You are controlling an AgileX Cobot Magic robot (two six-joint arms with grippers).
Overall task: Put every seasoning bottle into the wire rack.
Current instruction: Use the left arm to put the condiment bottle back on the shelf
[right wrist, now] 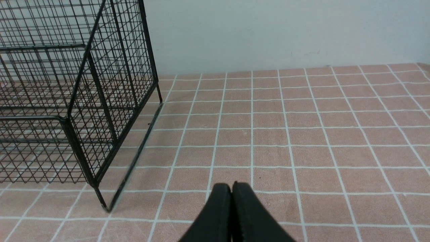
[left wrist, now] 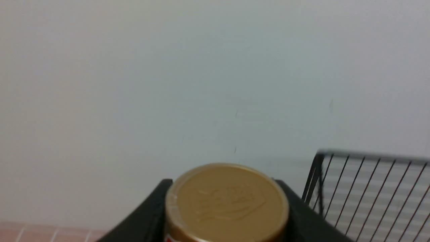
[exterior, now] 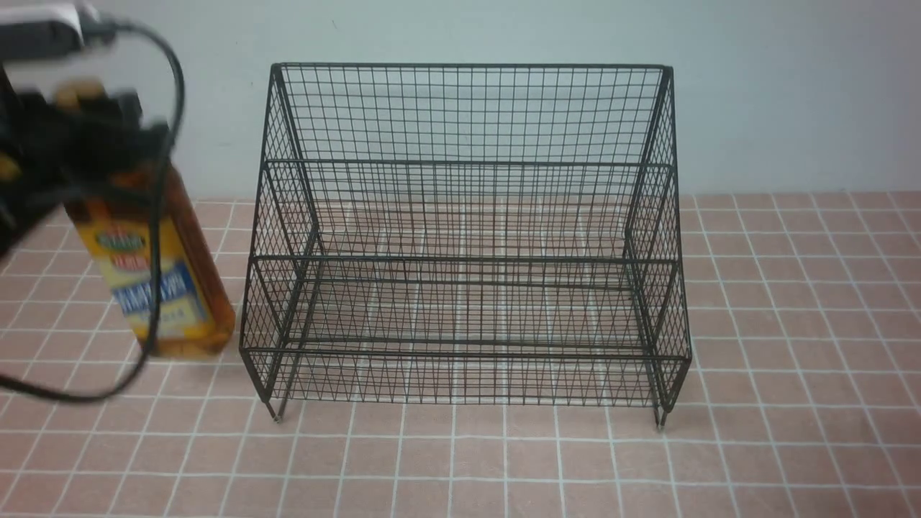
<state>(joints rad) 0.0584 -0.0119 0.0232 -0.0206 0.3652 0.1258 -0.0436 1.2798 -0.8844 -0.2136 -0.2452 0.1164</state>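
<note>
The seasoning bottle (exterior: 169, 280), amber with a yellow and blue label, is tilted at the far left of the front view, to the left of the black wire rack (exterior: 468, 338). My left gripper (exterior: 79, 137) is shut on its neck just under the tan-gold cap. The left wrist view shows the cap (left wrist: 226, 201) between the two black fingers of my left gripper (left wrist: 223, 183), with the rack's top corner (left wrist: 369, 195) beside it. My right gripper (right wrist: 231, 188) is shut and empty, low over the tiles beside the rack's side (right wrist: 111, 101). The rack holds nothing.
A black cable (exterior: 155, 237) hangs from the left arm across the bottle. The pink tiled table (exterior: 791, 324) runs to a pale wall (exterior: 791, 86) close behind the rack. The right arm is out of the front view.
</note>
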